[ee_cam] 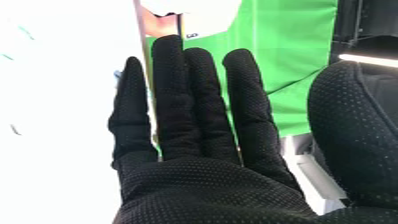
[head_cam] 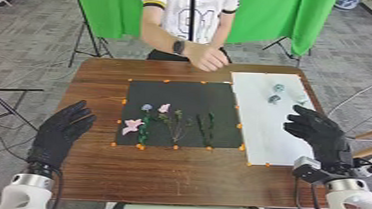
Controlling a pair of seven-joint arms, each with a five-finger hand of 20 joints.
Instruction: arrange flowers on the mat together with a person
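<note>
Brown wood on your table, dude, with a black mat on it and a white mat just to the right. Your left hand is empty, fingers loosely open; your right hand is empty too, fingers pretty much straight. Pink flowers, a purple bloom and green stems lie on the black mat's near half, little blue-green pieces on the white mat's far half.

Head view forward and down
</note>
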